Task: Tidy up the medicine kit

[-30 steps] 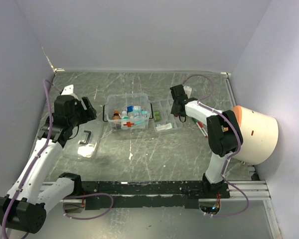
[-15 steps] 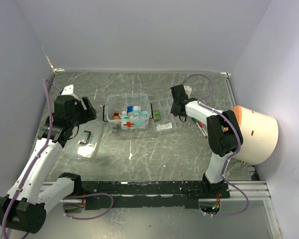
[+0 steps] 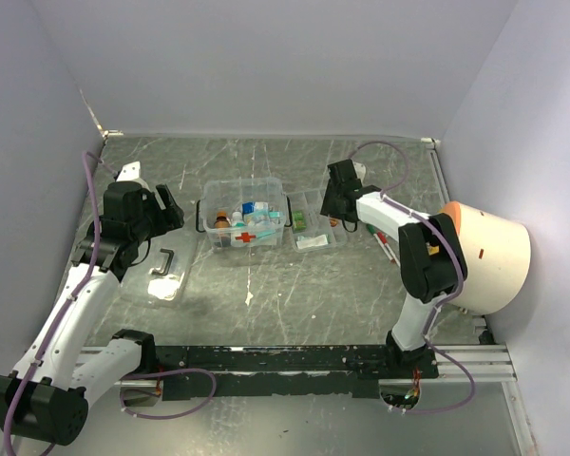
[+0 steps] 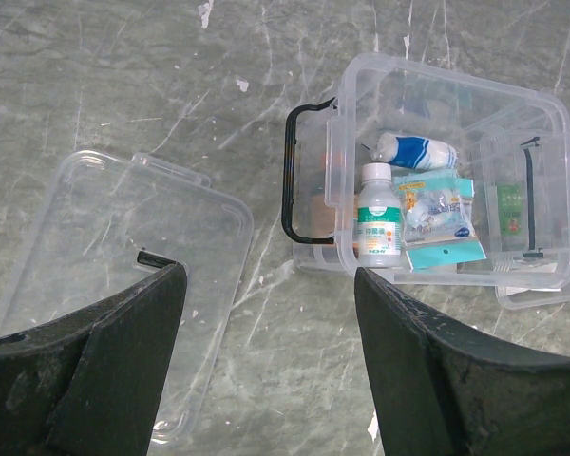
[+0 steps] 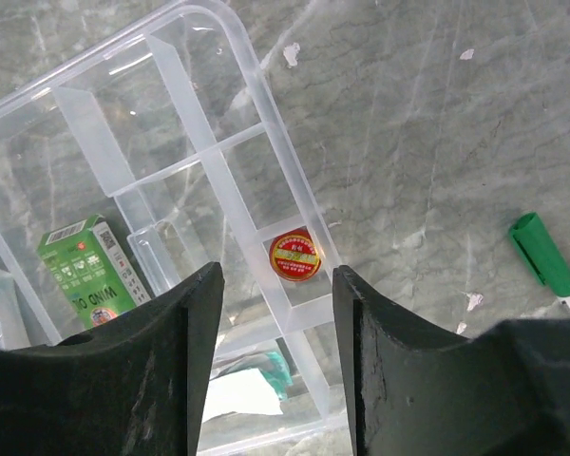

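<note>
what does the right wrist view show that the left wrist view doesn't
Only the right wrist view: a small round red tin lying in a compartment, and a green marker cap on the table. Only the left wrist view: the medicine kit holding a white bottle and a bandage roll, with the clear lid lying apart from it. Both: the compartmented tray with a green box.

Bare grey marbled tabletop (image 3: 294, 285) lay open in front of the small clear plastic medicine kit with a red cross (image 3: 244, 217) and behind it. A flat clear compartmented tray (image 3: 313, 204) sat just beside its right end. A flat clear lid with a black handle (image 3: 171, 283) lay close by on the left. The kit's top stood open to anything coming from above.
</note>
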{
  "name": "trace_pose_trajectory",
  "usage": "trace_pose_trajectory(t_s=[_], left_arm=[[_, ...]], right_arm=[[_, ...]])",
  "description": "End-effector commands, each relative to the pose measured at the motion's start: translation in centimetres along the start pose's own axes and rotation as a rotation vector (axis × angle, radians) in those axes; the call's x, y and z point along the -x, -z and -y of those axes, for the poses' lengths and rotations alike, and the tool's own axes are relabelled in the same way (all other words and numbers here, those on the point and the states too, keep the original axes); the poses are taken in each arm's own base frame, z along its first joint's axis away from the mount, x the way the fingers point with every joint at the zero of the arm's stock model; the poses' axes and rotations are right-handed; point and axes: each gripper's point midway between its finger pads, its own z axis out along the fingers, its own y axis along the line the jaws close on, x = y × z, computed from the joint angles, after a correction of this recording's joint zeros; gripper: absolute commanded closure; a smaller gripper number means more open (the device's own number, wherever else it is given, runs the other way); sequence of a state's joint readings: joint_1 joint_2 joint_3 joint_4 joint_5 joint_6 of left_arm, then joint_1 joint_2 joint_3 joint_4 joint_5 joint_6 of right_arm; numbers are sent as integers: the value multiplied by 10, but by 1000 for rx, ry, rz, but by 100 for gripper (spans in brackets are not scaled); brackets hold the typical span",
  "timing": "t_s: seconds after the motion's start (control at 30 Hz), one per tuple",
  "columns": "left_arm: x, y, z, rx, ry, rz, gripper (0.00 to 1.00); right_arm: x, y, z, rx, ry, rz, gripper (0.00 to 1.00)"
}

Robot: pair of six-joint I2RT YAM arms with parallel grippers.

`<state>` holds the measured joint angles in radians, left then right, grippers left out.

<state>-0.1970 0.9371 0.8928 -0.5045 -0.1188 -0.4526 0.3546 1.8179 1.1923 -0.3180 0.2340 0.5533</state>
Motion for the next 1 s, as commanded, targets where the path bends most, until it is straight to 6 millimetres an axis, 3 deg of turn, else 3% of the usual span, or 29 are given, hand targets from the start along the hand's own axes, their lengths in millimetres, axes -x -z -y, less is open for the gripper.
trace_pose_trajectory(t_s=[0.0,0.17,0.4,0.6,0.8,0.97], left_arm=[[11,0,5,-23,8,33,18],[8,-1,6,-34,10,26,16],[-4,-12,19,-104,18,-33,10],[-14,-22,34,-162,38,-115,15],[-20,-28,31,-140,57,-141,16],[-23,-29,32,-141,57,-159,16]], right_arm=[[17,21,-1,19,5,36,50],[22,39,-3,57,3,60,50],[4,59,-26,229,58,44,49],[-5,39,-43,234,162,6,50],[-6,8,-53,211,238,-34,54],[-15,-6,-56,212,283,-69,56]])
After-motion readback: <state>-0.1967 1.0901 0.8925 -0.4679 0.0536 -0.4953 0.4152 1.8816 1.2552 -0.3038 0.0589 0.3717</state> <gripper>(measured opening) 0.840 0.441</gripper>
